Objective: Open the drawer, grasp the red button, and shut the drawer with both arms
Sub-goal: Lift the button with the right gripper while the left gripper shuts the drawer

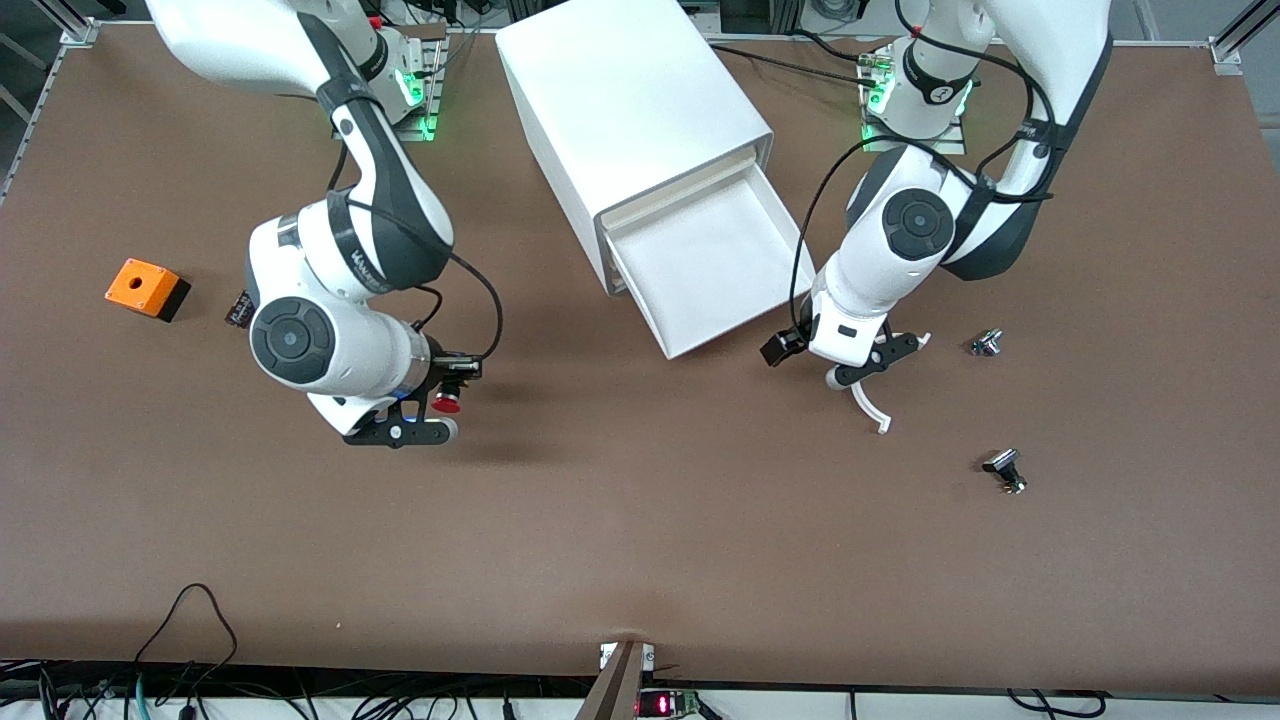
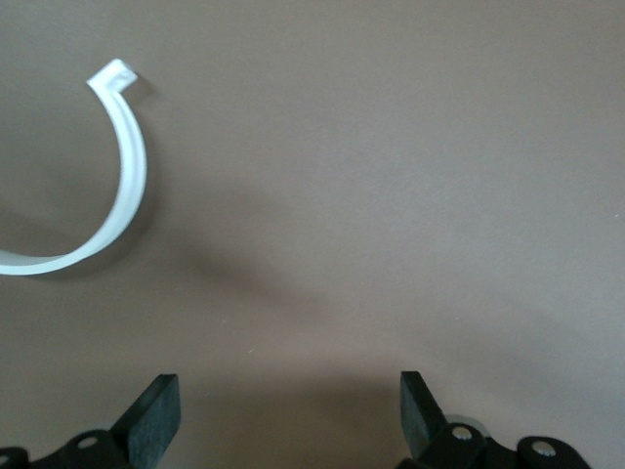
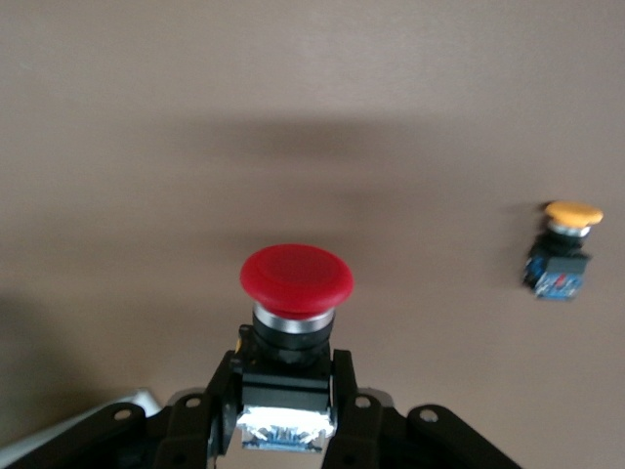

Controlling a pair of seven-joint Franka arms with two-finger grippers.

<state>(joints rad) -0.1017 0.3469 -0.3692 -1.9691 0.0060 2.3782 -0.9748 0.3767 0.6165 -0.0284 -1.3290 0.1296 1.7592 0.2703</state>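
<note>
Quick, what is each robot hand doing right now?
Left gripper: jaws open, empty, over the table near the open drawer.
Right gripper: jaws shut on the red button.

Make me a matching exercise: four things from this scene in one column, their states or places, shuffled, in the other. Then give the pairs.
1. drawer
2. red button
3. left tool
4. orange box

A. open, over bare table
B. on the table at the right arm's end
C. pulled out of the cabinet, nothing in it
D. clamped in the right tool

Pairs: 1-C, 2-D, 3-A, 4-B
</note>
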